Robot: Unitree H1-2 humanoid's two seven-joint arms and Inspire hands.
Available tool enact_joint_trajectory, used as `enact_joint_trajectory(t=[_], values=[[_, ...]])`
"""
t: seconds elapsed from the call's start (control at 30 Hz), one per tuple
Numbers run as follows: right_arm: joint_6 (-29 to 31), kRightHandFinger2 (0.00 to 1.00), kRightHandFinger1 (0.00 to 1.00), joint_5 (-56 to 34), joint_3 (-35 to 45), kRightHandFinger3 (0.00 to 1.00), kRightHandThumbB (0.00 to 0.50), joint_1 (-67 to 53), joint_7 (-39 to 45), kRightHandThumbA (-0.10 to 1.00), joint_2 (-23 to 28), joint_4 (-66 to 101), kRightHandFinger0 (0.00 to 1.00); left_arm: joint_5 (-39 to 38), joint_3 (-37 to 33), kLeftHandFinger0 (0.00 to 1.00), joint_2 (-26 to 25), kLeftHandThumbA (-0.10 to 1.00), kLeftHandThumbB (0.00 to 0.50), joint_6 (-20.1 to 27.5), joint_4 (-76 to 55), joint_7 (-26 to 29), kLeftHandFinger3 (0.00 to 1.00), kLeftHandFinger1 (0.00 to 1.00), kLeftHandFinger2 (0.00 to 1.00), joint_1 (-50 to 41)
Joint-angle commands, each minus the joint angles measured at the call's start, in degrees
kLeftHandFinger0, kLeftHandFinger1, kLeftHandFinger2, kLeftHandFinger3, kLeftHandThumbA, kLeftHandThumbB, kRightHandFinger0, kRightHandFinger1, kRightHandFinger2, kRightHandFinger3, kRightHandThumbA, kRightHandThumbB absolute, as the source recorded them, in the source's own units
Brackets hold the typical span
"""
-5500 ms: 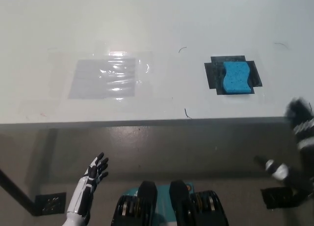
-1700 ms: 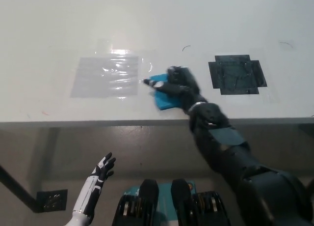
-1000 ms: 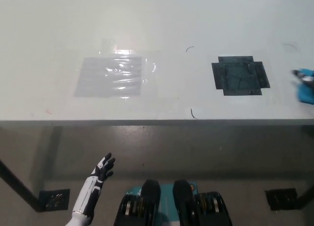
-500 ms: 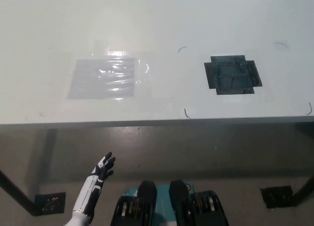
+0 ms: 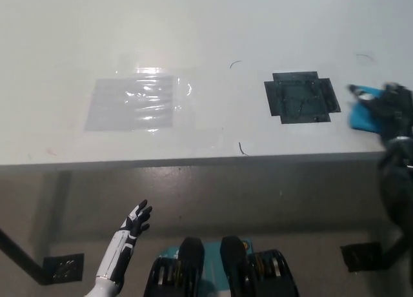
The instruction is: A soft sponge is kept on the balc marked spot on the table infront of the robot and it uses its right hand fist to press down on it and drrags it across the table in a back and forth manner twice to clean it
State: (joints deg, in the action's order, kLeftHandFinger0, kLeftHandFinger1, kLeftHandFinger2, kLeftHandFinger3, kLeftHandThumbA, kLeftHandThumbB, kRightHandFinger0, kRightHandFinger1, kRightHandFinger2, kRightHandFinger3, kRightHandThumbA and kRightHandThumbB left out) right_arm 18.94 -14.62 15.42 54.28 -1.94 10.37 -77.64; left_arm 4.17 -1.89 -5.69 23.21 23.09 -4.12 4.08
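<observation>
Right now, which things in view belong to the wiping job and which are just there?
Part of the job:
- blue sponge, in the right hand
- black marked spot, bare
- table

Just there:
- clear taped patch on the table
- left hand, resting open below the table edge

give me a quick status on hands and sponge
Right hand holding blue sponge, at table's right edge, right of black marked spot. Left hand open, resting low below table edge. Nothing in the way.
</observation>
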Motion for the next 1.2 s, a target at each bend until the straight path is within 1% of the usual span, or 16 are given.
enact_joint_trajectory(t=[0.0,0.13,0.27,0.47,0.57,0.7,0.73,0.77,0.8,0.83,0.87,0.9,0.97,1.03,1.07,1.17], values=[[-1.65,0.00,0.00,1.52,-1.83,0.00,0.156,2.07,0.40,1.00,-3.52,-0.12,0.00,0.26,0.17,1.00,-0.36,1.00,0.366,1.47,-0.91,0.71,1.00,1.00,1.00,0.57],[-0.66,0.00,0.00,1.73,-2.99,0.00,0.146,2.84,1.44,1.00,-6.05,-0.32,0.00,0.00,0.03,1.00,-0.29,1.00,0.365,1.55,-0.54,0.44,1.00,1.00,1.00,0.74],[-1.21,0.00,0.00,0.94,-2.58,0.00,0.171,3.65,1.08,1.00,-7.92,-0.53,0.00,0.07,-0.10,1.00,-0.29,1.00,0.364,1.37,-0.62,0.36,1.00,1.00,1.00,0.53],[-1.14,0.00,0.00,1.74,-3.75,0.00,0.175,3.27,0.89,1.00,-7.82,-0.94,0.00,0.00,0.08,1.00,-0.61,1.00,0.360,1.90,-0.44,0.43,1.00,1.00,1.00,0.19],[-1.92,0.00,0.00,1.25,-3.53,0.00,0.156,2.72,0.93,1.00,-7.14,-1.29,0.00,0.00,0.15,1.00,-0.64,1.00,0.365,1.98,-0.34,0.53,1.00,1.00,1.00,-0.05],[-0.42,0.00,0.00,3.05,-5.18,0.00,0.210,1.68,0.53,1.00,-6.03,-0.92,0.00,0.13,0.00,1.00,-0.35,1.00,0.374,1.89,-0.30,0.64,1.00,1.00,1.00,-0.37],[2.20,0.00,0.00,5.71,-7.58,0.06,0.243,1.12,-1.38,1.00,-5.65,-0.26,0.09,0.19,-0.02,1.00,-0.31,1.00,0.373,1.75,-0.58,0.66,1.00,1.00,1.00,-0.51],[3.80,0.32,0.24,6.94,-8.91,0.35,0.312,0.96,-1.72,1.00,-5.14,0.74,0.38,0.07,-0.06,1.00,-0.30,1.00,0.365,1.75,-0.69,0.53,1.00,1.00,1.00,-0.49],[4.51,0.70,0.60,6.28,-8.86,0.72,0.345,1.09,0.23,1.00,-4.71,2.07,0.64,-0.08,-0.09,1.00,-0.26,1.00,0.364,1.86,-0.53,0.41,1.00,1.00,1.00,-0.31],[4.97,1.00,1.00,3.88,-8.06,1.00,0.319,0.47,4.95,1.00,-4.66,7.59,1.00,-0.25,-0.09,1.00,-0.22,1.00,0.363,2.04,-0.31,0.32,1.00,1.00,1.00,-0.62],[4.05,1.00,1.00,3.54,-8.51,1.00,0.372,-0.76,6.36,1.00,-4.41,13.40,1.00,0.02,-0.07,1.00,-0.20,1.00,0.371,1.96,-0.36,0.57,1.00,1.00,1.00,-0.90],[3.35,1.00,1.00,3.81,-9.13,1.00,0.336,-1.90,6.86,1.00,-4.14,19.49,1.00,0.16,-0.07,1.00,-0.24,1.00,0.372,1.98,-0.34,0.64,1.00,1.00,1.00,-0.95],[-2.65,1.00,1.00,1.58,-8.81,1.00,0.351,-5.02,6.80,1.00,-3.54,39.81,1.00,0.29,-0.13,1.00,-0.25,1.00,0.366,1.60,-0.86,0.61,1.00,1.00,1.00,-1.14],[-4.95,1.00,1.00,0.64,-8.49,1.00,0.352,-5.84,6.08,1.00,-2.77,51.04,1.00,0.30,-0.07,1.00,-0.29,1.00,0.365,1.51,-0.77,0.66,1.00,1.00,1.00,-0.98],[-6.40,1.00,1.00,-0.34,-8.24,1.00,0.379,-6.19,5.64,1.00,-2.34,58.16,1.00,0.39,-0.05,1.00,-0.31,1.00,0.366,1.77,-0.57,0.74,1.00,1.00,1.00,-1.00],[-9.46,1.00,1.00,-1.99,-7.83,1.00,0.383,-6.55,4.48,1.00,-1.16,73.35,1.00,0.23,0.03,1.00,-0.31,1.00,0.373,1.85,-0.23,0.75,1.00,1.00,1.00,-1.16]])
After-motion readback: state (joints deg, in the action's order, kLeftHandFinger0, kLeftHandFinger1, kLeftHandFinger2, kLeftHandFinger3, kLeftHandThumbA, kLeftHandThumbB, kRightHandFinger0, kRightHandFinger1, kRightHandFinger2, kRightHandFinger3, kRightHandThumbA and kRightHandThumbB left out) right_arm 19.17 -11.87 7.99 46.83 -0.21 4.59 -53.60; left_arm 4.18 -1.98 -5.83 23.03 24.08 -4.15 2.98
